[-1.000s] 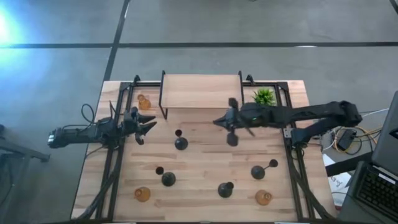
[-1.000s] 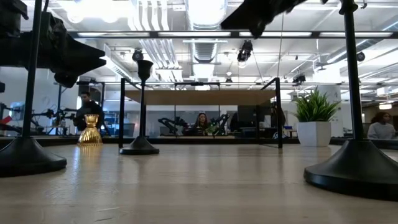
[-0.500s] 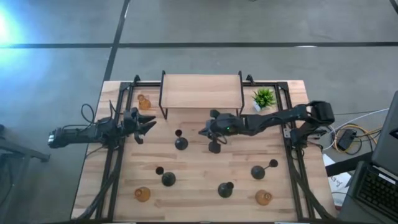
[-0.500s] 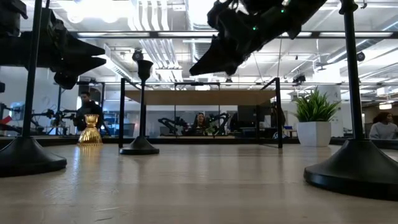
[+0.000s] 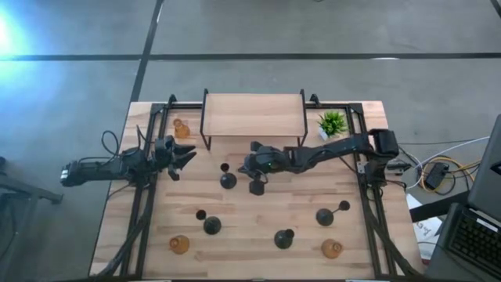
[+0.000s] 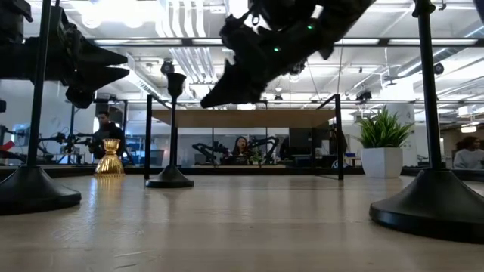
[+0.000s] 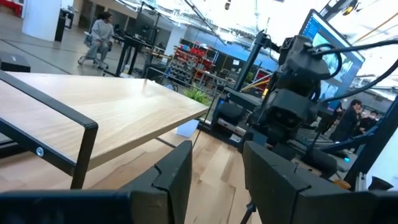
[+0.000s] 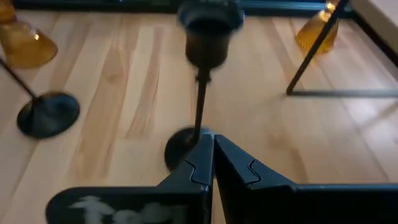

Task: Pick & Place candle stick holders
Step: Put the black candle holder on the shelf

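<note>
Right end effector (image 5: 250,168) clamped shut on nothing, over mid desk (image 5: 258,211) in front of the shelf (image 5: 254,115). Black holder (image 5: 227,180) sits just beside it, on the left-arm side. Left end effector (image 5: 186,159) parked at the desk's left edge, half open, empty.

Low view: right end effector (image 6: 219,94) hangs clear above the desk, and that holder (image 6: 171,178) stands upright.

Right wrist view: holder stem (image 8: 200,106) is just past the closed tips (image 8: 212,146), base partly hidden.

Left wrist view: fingers (image 7: 177,174) apart, nothing between.
</note>
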### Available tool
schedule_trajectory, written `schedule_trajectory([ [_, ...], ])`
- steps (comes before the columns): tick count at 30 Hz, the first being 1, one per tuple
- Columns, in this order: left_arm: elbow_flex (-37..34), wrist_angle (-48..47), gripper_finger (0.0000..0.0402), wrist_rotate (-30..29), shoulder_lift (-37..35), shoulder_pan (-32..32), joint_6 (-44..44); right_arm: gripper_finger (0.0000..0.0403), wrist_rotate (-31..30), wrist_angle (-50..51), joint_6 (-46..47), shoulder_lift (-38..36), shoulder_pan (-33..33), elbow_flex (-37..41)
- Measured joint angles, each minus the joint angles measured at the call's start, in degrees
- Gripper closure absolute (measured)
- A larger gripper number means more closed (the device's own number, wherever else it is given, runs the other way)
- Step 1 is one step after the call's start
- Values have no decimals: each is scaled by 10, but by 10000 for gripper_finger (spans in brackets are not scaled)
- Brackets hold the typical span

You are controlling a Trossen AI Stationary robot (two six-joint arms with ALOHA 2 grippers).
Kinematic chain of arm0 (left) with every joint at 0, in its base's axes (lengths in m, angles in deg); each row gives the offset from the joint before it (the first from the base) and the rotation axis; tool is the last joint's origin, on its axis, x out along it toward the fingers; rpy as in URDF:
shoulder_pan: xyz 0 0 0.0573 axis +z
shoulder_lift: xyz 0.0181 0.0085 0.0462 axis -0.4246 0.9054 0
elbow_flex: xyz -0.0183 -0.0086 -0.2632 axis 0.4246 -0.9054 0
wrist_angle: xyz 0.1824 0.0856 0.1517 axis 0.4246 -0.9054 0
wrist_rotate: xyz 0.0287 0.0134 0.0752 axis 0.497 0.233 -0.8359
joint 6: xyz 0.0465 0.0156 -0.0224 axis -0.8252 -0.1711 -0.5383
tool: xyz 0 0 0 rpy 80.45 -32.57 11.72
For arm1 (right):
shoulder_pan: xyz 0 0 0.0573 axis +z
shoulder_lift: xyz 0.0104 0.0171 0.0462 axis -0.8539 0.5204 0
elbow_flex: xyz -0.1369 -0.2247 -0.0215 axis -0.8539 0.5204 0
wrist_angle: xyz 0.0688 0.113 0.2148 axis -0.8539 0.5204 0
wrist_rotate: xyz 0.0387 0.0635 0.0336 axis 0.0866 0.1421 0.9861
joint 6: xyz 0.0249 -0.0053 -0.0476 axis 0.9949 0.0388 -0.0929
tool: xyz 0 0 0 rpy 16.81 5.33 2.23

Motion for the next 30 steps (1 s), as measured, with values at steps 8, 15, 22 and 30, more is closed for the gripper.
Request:
schedule_trajectory([
  [8, 0, 0, 252, -10, 0, 0, 0, 352, 42, 35, 1, 66, -6, -78],
  [15, 0, 0, 252, -10, 0, 0, -2, 272, 52, 46, 5, 105, -6, -122],
  [22, 0, 0, 252, -10, 2, 0, -3, 256, 47, 50, 5, 109, -7, -136],
  [30, 0, 0, 252, -10, 3, 0, -3, 360, 44, 44, 2, 110, -9, -137],
])
